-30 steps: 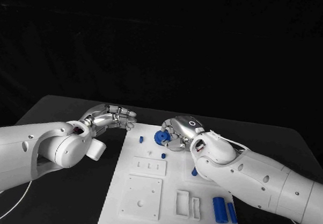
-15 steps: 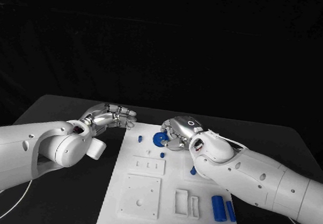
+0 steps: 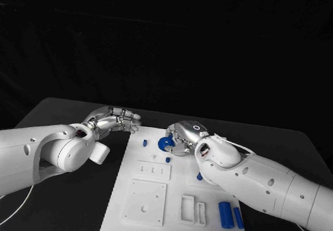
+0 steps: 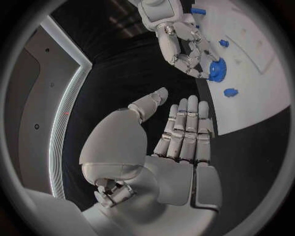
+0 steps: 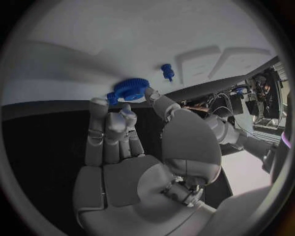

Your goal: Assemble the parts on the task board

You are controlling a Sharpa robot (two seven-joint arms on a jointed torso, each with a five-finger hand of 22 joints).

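Two hands near task board [image 3: 174, 228] far edge: right hand [image 3: 184, 137] pinches blue gear [image 3: 166, 143] over board's far end; left hand [image 3: 114, 121] empty, fingers apart, over bare bench [image 3: 70, 114] beside board.

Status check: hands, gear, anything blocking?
Right hand grips blue gear at task board far end. Left hand open, off board's left edge. Nothing blocking.
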